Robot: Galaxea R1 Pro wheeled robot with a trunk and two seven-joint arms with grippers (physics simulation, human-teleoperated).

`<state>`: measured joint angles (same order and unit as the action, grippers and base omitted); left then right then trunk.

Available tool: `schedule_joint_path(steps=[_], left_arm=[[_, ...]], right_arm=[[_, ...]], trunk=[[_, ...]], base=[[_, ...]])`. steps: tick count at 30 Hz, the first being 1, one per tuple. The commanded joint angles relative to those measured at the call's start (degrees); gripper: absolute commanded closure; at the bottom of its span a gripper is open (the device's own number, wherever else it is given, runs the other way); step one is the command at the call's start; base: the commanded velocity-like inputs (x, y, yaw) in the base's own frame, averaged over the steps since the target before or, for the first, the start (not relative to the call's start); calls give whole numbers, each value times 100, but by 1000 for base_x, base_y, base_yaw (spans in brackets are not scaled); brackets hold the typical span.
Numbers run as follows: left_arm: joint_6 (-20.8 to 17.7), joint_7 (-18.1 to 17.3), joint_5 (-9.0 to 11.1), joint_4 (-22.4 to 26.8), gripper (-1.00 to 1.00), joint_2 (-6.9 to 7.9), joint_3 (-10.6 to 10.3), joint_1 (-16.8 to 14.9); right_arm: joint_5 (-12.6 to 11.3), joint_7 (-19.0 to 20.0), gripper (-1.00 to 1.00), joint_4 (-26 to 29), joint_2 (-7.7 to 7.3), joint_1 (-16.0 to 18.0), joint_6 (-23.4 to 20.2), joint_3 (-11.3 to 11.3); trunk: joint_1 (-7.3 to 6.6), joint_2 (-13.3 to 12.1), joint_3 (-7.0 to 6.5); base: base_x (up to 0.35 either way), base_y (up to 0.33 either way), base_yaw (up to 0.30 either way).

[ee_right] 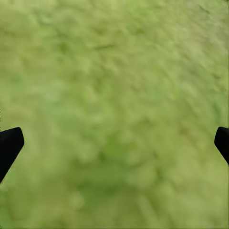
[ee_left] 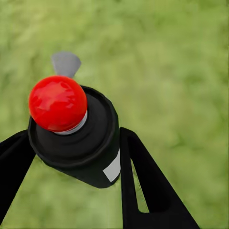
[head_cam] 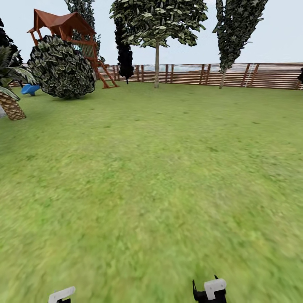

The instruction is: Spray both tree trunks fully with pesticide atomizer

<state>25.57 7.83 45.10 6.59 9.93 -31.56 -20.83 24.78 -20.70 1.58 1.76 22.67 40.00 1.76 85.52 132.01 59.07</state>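
The pesticide atomizer (ee_left: 93, 143) is a black can with a round red cap and a grey nozzle. My left gripper (ee_left: 75, 136) is shut on it, a black finger on each side, above grass. In the head view the left gripper (head_cam: 61, 295) and right gripper (head_cam: 209, 290) show at the bottom edge. My right gripper (ee_right: 114, 143) is open over bare lawn, with nothing between its fingertips. Two trees stand far ahead by the fence: one tree trunk (head_cam: 156, 63) is near the centre and another tree trunk (head_cam: 221, 78) is further right. No white specks are visible on them.
A wide lawn (head_cam: 160, 176) stretches to a brown slat fence (head_cam: 261, 75). At the far left stand a round bush (head_cam: 62, 67), a wooden playhouse (head_cam: 67, 25), a palm (head_cam: 10, 105) and a blue object (head_cam: 30, 89). A black conifer (head_cam: 125, 59) stands by the fence.
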Motion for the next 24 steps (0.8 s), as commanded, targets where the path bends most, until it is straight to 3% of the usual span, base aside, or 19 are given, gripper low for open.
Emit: schedule_joint_path(steps=[1, 24], left_arm=[[0, 1, -1, 0, 100, 0, 1, 0], [4, -1, -10, 0, 100, -1, 1, 0]], right_arm=[[0, -1, -100, 0, 0, 0, 0, 0], [0, -1, -100, 0, 0, 0, 0, -2]], trunk=[[0, 0, 0], [0, 0, 0]], base=[[340, 143, 0], [340, 143, 0]])
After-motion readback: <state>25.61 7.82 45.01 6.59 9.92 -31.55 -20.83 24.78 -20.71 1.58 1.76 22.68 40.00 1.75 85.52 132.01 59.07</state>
